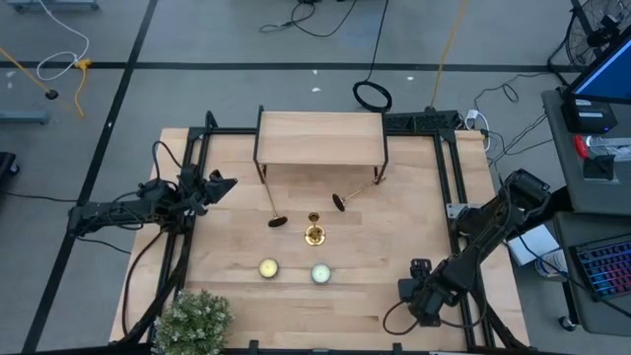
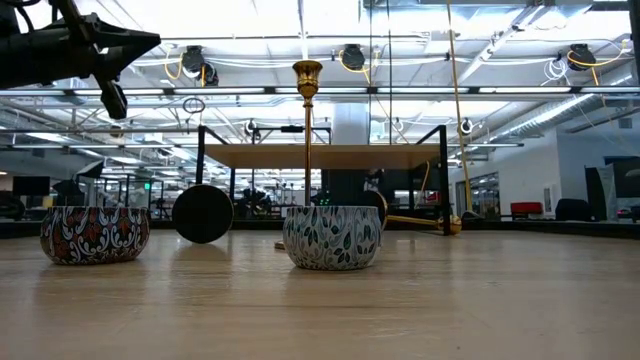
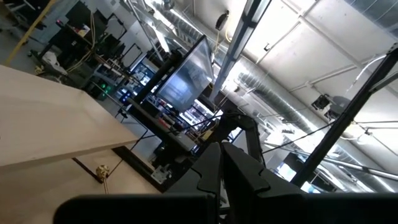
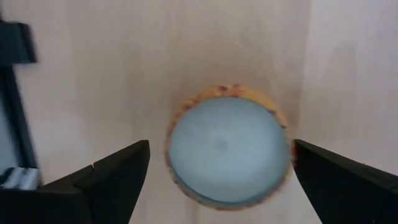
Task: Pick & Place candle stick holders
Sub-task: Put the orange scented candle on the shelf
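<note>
One gold candle stick holder point(image 1: 315, 233) stands upright on its round base at the table's middle; it also shows in the low view point(image 2: 307, 140). Two more lie on their sides in front of the wooden shelf: one at the left point(image 1: 273, 209), one at the right point(image 1: 355, 189). My right gripper point(image 1: 419, 288) is open near the table's front right, pointing down over a small round pale candle point(image 4: 229, 149), one finger on either side point(image 4: 221, 180). My left gripper point(image 1: 225, 185) waits shut at the table's left, raised, holding nothing point(image 3: 221, 165).
A wooden shelf point(image 1: 320, 138) on dark legs stands at the far middle. A yellow candle point(image 1: 268, 268) and a green candle point(image 1: 320, 273) sit in patterned tins near the front. A green plant point(image 1: 194, 318) is at the front left corner.
</note>
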Available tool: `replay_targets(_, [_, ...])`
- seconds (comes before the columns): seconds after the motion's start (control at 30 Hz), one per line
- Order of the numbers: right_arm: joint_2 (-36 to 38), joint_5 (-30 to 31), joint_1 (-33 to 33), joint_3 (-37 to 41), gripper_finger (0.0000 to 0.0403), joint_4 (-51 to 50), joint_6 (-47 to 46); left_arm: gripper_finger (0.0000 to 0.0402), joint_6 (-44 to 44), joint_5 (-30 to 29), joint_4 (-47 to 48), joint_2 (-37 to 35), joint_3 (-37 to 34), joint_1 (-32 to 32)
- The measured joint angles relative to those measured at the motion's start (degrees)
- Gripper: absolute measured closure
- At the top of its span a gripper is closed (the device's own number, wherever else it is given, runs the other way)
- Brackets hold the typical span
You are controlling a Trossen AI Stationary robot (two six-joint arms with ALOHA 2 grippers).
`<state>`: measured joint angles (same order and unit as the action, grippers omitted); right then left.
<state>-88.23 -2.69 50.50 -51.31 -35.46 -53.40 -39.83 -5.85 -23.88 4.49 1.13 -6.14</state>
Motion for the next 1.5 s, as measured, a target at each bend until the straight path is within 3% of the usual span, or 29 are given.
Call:
replay_targets(0.5, [0.0,4.4,0.3,1.0,0.0019,1.6,-1.0,0.0382,0.9,0.0,0.5,0.0,0.0,0.0])
replay_targets(0.83, [0.3,1.8,-0.1,5.0,0.0019,7.0,-4.4,0.0382,0.7,-0.2,-1.6,0.0,0.0,0.0])
replay_targets(1.2, [0.2,1.5,-0.1,5.1,0.0019,7.9,-4.4,0.0382,0.4,-1.7,-10.7,0.0,0.0,0.0])
replay_targets(1.5, [0.1,1.4,-0.1,5.2,0.0019,8.4,-4.4,0.0382,-6.1,-1.7,-11.2,0.0,0.0,0.0])
